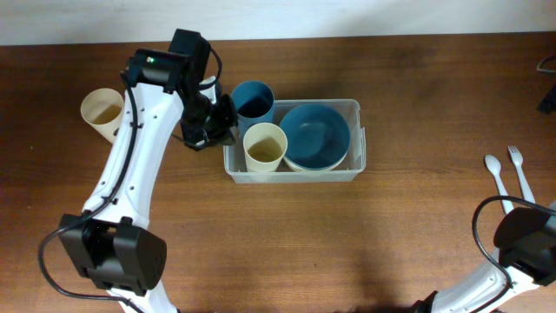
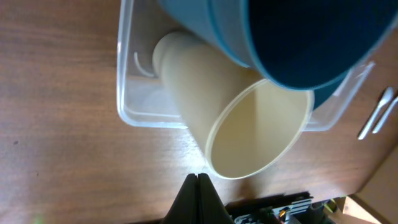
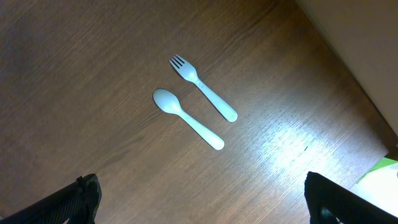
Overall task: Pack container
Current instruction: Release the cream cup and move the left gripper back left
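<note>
Both empty: left jaws closed beside container (image 1: 295,177) rim, right jaws wide apart near fork (image 3: 204,96), spoon (image 3: 188,118).

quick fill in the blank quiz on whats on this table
1. The bowl inside the container is ___ in colour.
2. On the table, next to the fork, lies a pale ___.
3. With its fingers far apart, the right hand is ___.
4. The cup standing outside the container, far to its left, is ___ in colour.
Missing words: blue; spoon; open; cream.
</note>
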Robot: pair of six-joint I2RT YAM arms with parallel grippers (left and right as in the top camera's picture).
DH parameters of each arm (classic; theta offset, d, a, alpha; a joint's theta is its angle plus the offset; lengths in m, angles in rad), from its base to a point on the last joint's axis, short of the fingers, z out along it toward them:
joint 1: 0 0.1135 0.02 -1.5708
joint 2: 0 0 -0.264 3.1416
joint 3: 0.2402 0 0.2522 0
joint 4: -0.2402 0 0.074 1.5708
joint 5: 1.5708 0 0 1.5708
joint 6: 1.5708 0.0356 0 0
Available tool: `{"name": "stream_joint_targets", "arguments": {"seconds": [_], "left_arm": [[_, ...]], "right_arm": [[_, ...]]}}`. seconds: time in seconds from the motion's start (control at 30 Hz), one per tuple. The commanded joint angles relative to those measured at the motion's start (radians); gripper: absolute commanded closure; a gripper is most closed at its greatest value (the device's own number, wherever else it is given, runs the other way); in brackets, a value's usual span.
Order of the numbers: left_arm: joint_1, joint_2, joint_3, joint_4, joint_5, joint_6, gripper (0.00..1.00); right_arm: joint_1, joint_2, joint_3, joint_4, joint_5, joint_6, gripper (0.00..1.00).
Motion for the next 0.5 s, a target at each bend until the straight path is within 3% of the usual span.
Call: {"name": "stream_joint_targets", "arguments": {"seconds": [0.0, 0.33, 0.47], "left_arm": [[0.003, -0.004, 0.058, 0.011, 0.020, 0.021, 0.99], [0.109, -0.004, 0.202, 0.004, -0.078, 0.021, 0.97], [0.163, -0.004, 0.287, -0.042, -0.262, 0.020, 0.81]], "right_arm": [[0.000, 0.003, -0.004, 0.000, 0.015, 0.000, 0.01], [0.000, 0.003, -0.004, 0.000, 0.015, 0.000, 0.01], [0.000, 0.003, -0.004, 0.000, 0.015, 0.000, 0.01]]}}
